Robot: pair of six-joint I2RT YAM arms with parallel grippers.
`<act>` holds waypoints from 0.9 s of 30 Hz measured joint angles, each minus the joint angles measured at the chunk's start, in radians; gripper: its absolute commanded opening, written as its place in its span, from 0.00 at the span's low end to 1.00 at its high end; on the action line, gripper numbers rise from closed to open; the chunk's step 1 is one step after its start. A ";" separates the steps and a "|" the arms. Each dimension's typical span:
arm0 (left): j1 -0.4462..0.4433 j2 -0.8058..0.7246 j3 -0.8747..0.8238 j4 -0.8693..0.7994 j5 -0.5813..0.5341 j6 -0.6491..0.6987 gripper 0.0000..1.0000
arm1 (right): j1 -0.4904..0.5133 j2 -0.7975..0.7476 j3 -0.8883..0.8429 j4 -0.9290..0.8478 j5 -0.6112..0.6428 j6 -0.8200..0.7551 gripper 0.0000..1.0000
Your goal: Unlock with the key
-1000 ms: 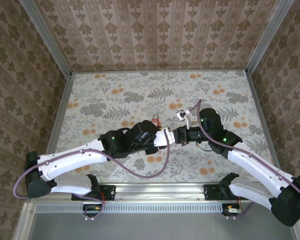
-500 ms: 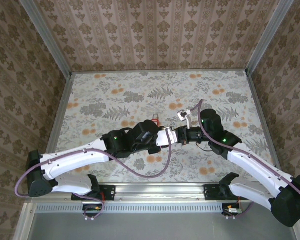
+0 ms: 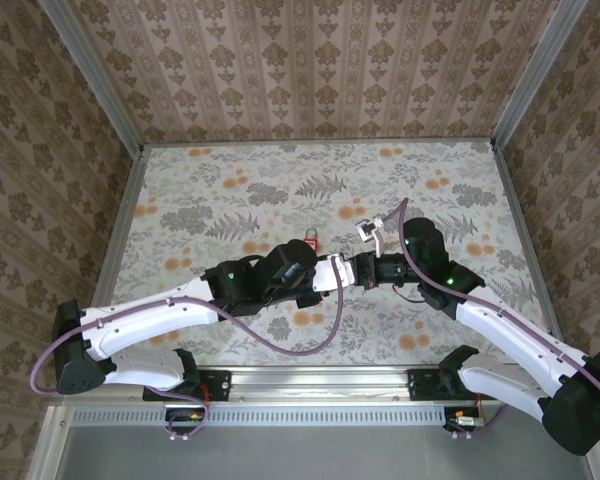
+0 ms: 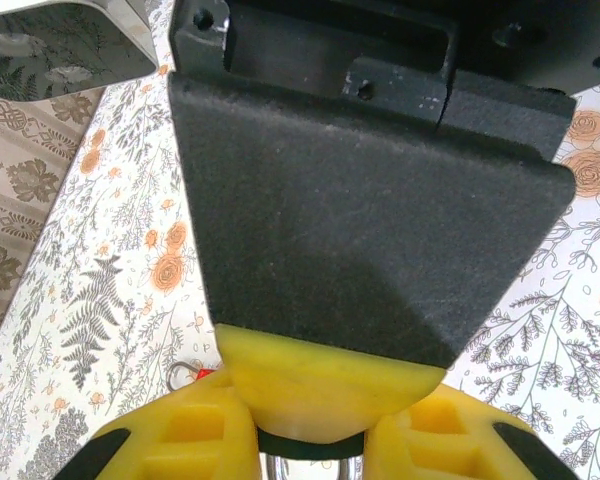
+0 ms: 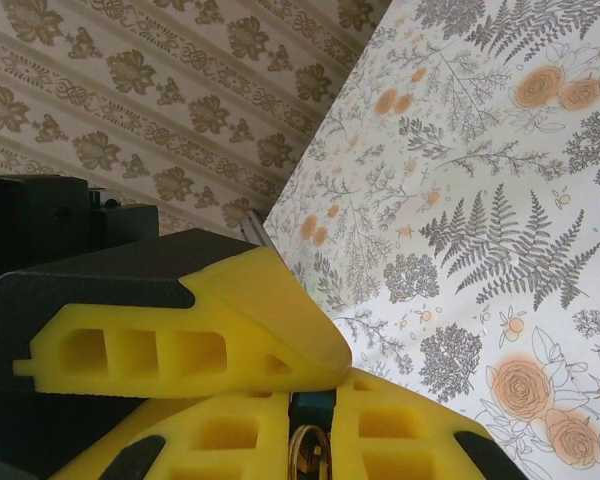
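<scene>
Floral tabletop [image 3: 400, 180], red padlock [image 3: 309, 238] just beyond left end effector [image 3: 334, 270].

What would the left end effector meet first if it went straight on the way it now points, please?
The right end effector: its black-and-yellow finger stands directly ahead of the left end effector, seemingly almost touching, though depth is hard to judge.

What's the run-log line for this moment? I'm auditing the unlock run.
stage: unlocking held padlock | right gripper: shut on key | left gripper: around a second padlock, grip unclear | red padlock: lying apart, untouched
</scene>
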 measured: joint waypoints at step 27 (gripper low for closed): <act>-0.006 0.021 0.000 0.016 0.010 0.000 0.17 | -0.013 -0.043 0.014 -0.149 0.089 -0.042 0.45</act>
